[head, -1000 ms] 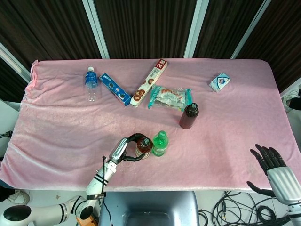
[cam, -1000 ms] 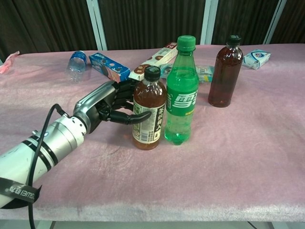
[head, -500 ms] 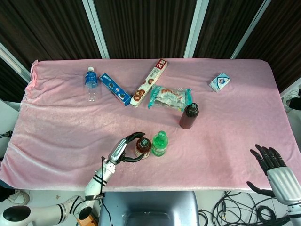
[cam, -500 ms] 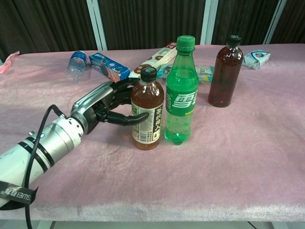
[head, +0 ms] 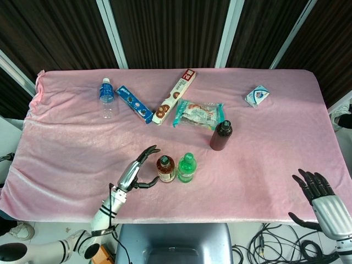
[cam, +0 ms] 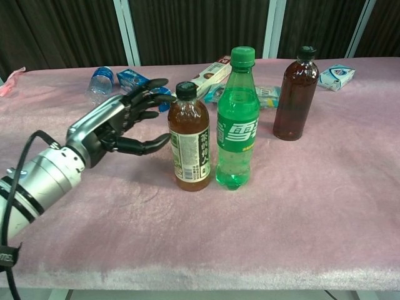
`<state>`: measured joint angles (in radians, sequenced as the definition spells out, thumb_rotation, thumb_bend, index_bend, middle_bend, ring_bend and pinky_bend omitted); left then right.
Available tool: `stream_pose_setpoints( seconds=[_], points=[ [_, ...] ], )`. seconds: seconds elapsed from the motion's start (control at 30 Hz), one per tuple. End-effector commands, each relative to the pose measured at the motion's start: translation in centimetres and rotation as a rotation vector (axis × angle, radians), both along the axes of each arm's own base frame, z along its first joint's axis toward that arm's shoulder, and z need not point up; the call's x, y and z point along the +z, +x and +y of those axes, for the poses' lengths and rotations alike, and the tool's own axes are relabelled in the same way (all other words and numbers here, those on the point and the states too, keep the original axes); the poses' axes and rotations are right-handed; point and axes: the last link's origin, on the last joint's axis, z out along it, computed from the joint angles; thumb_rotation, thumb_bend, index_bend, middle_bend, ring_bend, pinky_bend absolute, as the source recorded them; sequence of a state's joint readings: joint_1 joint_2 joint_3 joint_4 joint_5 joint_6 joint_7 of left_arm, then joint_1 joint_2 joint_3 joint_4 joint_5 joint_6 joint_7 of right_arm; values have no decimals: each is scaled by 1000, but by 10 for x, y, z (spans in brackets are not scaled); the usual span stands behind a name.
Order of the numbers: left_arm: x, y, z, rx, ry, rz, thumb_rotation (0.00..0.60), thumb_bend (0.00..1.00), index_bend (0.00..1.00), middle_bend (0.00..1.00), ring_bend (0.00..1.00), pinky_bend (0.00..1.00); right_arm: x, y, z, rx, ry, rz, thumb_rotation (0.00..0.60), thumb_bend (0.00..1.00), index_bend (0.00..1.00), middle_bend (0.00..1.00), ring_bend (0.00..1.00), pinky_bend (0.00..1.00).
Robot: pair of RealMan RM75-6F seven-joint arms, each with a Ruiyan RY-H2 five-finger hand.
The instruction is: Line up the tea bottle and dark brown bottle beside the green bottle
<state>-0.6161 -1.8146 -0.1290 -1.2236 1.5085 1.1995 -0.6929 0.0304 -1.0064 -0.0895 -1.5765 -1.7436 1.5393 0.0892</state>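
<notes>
The tea bottle (cam: 189,142) (head: 164,168) stands upright right beside the green bottle (cam: 237,122) (head: 186,168), on its left. My left hand (cam: 119,125) (head: 135,171) is open just left of the tea bottle, fingers spread and apart from it. The dark brown bottle (cam: 295,96) (head: 221,136) stands upright further back and to the right of the green one. My right hand (head: 314,190) hangs open over the table's near right corner, seen only in the head view.
Pink cloth covers the table (head: 264,148). Along the far side lie a clear water bottle (head: 106,97), a blue biscuit pack (head: 134,104), a long biscuit box (head: 175,97), a snack bag (head: 198,114) and a small blue-white pack (head: 257,95).
My left hand has let go of the tea bottle, spread its fingers and pulled back to the left. The tea bottle stays upright beside the green one.
</notes>
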Motion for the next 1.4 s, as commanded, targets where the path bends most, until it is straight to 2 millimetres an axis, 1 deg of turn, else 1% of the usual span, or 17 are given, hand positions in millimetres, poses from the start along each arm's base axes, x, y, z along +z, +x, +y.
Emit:
stream_pose_setpoints(
  seconds=[0.03,0.23,0.37,0.47,0.57,0.6,0.63,0.7,0.77,0.87,0.9,1.0,1.1,1.2,1.3,1.4],
  points=[
    [17,-17,-7,5,37,20,600,334,7,113,18,81,0,0,-1,-1,-4,2,600,327,0,0,0,33],
    [40,-39,-26,7,31,15,600,333,1,113,17,74,-4,2,-1,2,0,9,600,327,0,0,0,34],
    [67,-63,-40,-23,74,91,600,333,0,116,19,64,-4,2,-2,1,0,10,600,327,0,0,0,33],
    [74,-69,-43,-32,85,121,600,333,0,126,21,66,-4,2,-3,-1,-1,10,600,327,0,0,0,33],
    [116,-112,-61,-58,177,392,600,332,0,136,22,44,-4,0,-6,-17,-5,11,600,327,0,0,0,33],
    [157,-156,-75,29,315,667,600,332,0,134,20,30,-7,-1,-12,-24,-2,3,600,327,0,0,0,33],
    [178,-175,-92,129,409,802,600,333,0,130,13,15,-10,-2,-22,-34,3,-13,600,327,0,0,0,33],
    [195,-187,-111,288,516,923,600,333,0,121,1,2,-13,-3,-39,-42,-1,-12,600,327,0,0,0,33],
    [201,-192,-120,362,566,981,600,333,0,113,0,0,-16,-1,-56,-49,-2,-25,600,327,0,0,0,33],
    [200,-197,-129,387,560,1008,600,333,0,102,0,0,-21,6,-92,-62,-6,-61,600,327,0,0,0,33],
    [198,-198,-131,384,544,1010,600,333,0,100,0,0,-23,9,-106,-64,-10,-76,600,327,0,0,0,33],
    [194,-198,-132,365,528,1029,600,332,0,92,0,0,-34,17,-139,-74,0,-134,600,327,0,0,0,32],
    [193,-197,-132,355,536,1036,600,332,0,82,0,0,-44,27,-164,-93,37,-211,600,327,0,0,0,32],
    [192,-197,-132,352,536,1038,600,333,0,76,0,0,-51,33,-185,-114,64,-260,600,327,0,0,0,32],
    [193,-197,-132,355,539,1037,600,333,0,76,0,0,-61,40,-200,-144,109,-309,600,327,0,0,0,32],
    [193,-197,-131,356,540,1035,600,333,0,78,0,0,-72,47,-211,-168,158,-337,600,327,0,0,0,32]
  ],
)
